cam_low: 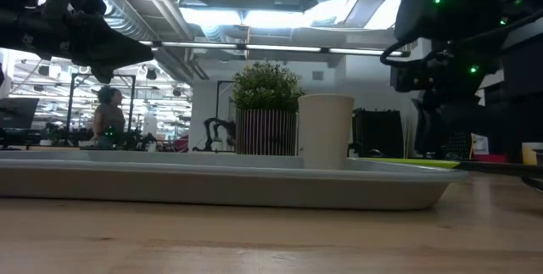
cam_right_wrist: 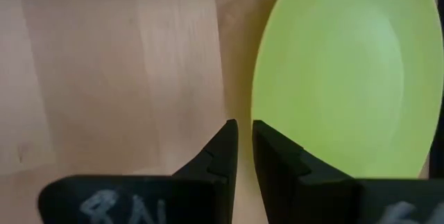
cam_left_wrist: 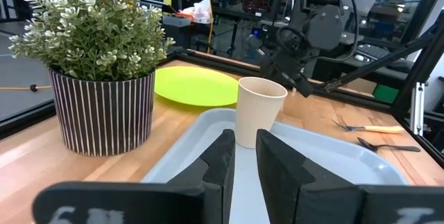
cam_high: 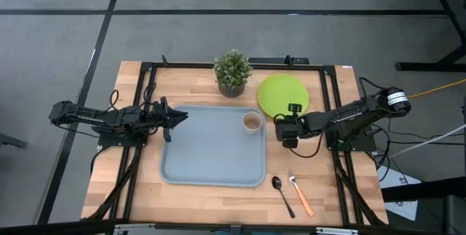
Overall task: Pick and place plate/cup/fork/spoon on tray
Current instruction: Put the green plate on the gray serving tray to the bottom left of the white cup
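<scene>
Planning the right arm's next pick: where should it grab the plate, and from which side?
Judging by its pose, the rim. The plate lies flat on the wood, so only its thin edge gives the fingers purchase. Come from the edge nearest the right gripper, fingers straddling the rim; the potted plant crowds the other side.

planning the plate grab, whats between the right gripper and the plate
Nothing: in the right wrist view only bare table shows beside the plate. The high view has the right gripper at the plate's near rim.
</scene>
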Action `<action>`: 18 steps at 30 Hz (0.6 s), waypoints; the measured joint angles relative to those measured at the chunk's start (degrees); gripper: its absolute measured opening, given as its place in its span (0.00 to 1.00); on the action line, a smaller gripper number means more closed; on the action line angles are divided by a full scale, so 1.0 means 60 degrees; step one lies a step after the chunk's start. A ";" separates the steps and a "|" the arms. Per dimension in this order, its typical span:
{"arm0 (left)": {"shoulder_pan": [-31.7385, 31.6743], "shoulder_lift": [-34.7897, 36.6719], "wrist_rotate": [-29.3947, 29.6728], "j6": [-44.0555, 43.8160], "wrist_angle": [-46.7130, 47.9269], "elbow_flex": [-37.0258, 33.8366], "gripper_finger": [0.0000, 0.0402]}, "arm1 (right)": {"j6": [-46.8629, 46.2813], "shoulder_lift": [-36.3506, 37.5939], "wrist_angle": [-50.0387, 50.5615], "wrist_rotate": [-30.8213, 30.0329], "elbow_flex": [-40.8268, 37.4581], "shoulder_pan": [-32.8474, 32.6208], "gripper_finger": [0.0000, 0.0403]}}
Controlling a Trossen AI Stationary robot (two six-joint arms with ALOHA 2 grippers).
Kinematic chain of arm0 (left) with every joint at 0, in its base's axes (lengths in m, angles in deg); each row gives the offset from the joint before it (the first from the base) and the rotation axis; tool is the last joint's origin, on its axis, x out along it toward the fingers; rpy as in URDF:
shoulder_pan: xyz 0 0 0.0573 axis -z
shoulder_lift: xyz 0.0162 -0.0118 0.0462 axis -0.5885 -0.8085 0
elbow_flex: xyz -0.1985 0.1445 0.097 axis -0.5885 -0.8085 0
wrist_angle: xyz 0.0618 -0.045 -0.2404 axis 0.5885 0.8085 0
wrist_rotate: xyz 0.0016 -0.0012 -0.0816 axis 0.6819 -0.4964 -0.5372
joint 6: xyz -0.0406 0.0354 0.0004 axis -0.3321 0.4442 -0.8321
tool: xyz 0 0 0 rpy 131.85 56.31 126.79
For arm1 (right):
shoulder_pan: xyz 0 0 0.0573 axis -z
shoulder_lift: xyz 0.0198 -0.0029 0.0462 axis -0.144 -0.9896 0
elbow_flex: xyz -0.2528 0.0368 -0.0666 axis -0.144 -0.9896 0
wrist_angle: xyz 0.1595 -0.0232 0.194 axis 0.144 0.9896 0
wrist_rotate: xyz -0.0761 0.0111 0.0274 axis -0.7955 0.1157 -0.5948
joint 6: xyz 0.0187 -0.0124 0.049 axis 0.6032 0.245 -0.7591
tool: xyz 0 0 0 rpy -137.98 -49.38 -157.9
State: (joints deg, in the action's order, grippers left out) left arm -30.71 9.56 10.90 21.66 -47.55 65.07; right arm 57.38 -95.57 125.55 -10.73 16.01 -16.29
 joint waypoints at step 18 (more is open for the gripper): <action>0.0000 0.0003 0.0000 0.0000 0.0000 0.0000 0.13 | 0.0440 0.0000 -0.0401 0.0190 -0.0162 0.0415 0.12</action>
State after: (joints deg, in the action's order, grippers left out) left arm -30.71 9.58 10.90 21.66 -47.55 65.07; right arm 60.02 -95.57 123.15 -9.60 15.04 -13.80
